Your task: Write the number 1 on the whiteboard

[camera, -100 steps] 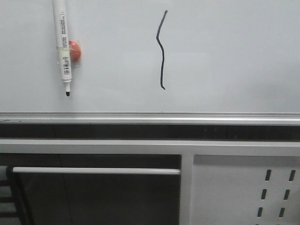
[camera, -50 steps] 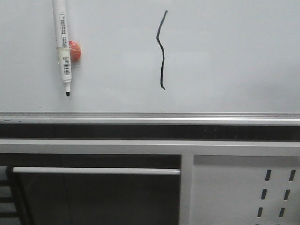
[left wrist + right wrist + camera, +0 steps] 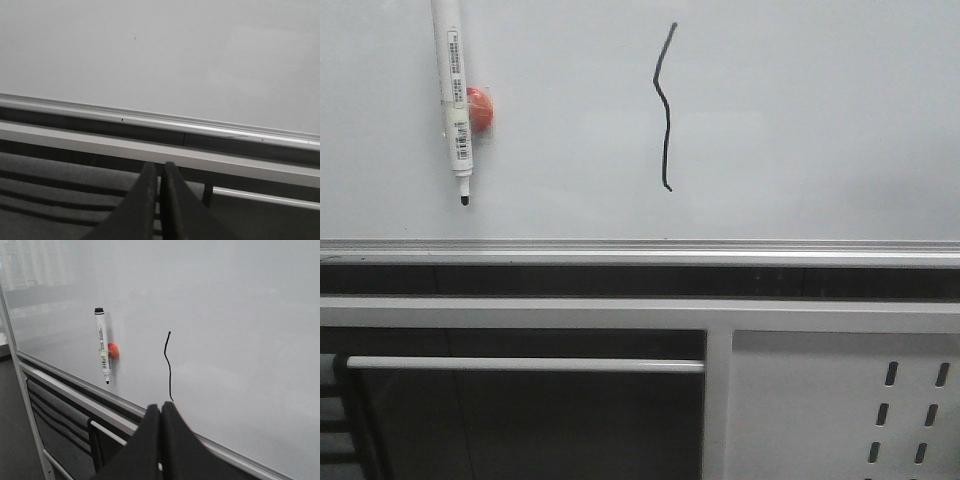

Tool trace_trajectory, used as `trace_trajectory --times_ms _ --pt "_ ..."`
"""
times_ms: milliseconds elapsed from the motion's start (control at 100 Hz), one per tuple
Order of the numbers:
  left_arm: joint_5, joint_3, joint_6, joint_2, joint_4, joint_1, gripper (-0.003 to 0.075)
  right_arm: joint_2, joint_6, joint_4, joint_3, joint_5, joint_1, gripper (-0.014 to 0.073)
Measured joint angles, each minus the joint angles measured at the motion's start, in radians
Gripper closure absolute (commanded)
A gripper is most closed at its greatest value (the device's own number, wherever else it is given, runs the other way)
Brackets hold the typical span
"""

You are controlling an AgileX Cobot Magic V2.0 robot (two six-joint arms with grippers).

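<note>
Evidently stroke: the number 1 stands finished on the whiteboard.
Grippers: left gripper and right gripper both closed, empty.
Next: nothing, probably.

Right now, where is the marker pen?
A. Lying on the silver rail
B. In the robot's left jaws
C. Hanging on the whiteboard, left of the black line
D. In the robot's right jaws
C: the marker pen hangs tip-down on the whiteboard by an orange holder, left of the number 1, and both grippers, left and right, are shut and hold nothing.
</note>
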Motion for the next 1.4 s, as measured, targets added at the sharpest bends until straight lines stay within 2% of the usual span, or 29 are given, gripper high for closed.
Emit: trace_trajectory --times_ms 130,450,1400 --pt "0.059 0.0 0.02 0.0 -0.002 -0.004 0.0738 0.0 0.0 0.0 0.0 0.0 0.0 0.0644" --pt "0.063 0.0 0.029 0.0 0.029 -0.086 0.0738 0.0 0.0 0.0 0.0 0.0 0.0 0.0644" --pt "0.063 0.0 0.028 0.0 0.038 -0.09 0.0738 0.0 0.0 0.0 0.0 0.0 0.0 0.0644"
